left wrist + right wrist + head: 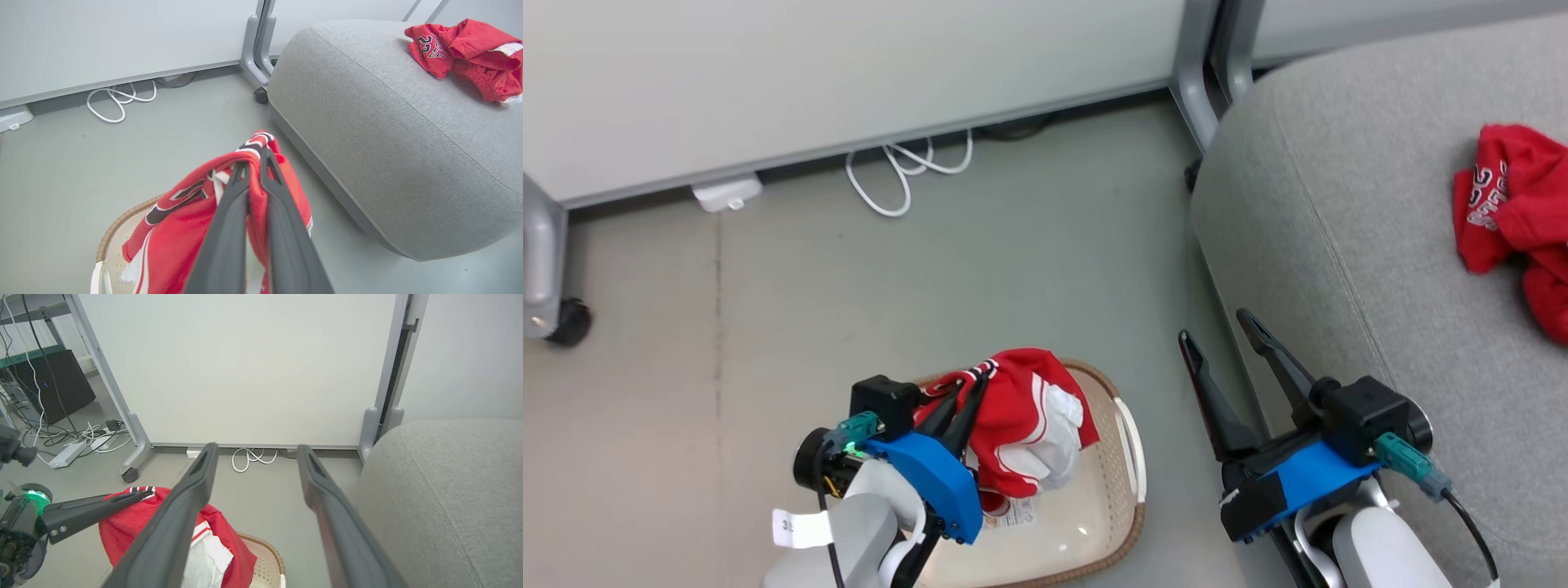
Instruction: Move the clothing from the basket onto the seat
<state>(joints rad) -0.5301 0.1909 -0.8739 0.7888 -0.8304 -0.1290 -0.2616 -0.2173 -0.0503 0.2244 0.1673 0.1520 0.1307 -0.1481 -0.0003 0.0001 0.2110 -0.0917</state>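
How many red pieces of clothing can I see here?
2. A crumpled garment lies on the seat; a hanging garment is pinched by the left gripper above the basket. Its folds could hide more.

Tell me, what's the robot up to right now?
Left gripper shut on red garment, above basket. Right gripper open, empty. Second red garment on seat. Nothing blocking.

Smooth grey-green floor [1013,245], with a faint seam line [717,327] running down it at left. The backdrop is a white partition panel [849,73] on grey metal legs [1196,90] with black casters [570,321] — a second panel [461,355] stands right beside it. A white cable [903,175] lies looped under the panel edge, a white plug block [727,194] near it. Far left in the right wrist view — black cabinet [61,386], white power strip [67,454], tangled leads [92,430]. Light is even and diffuse.
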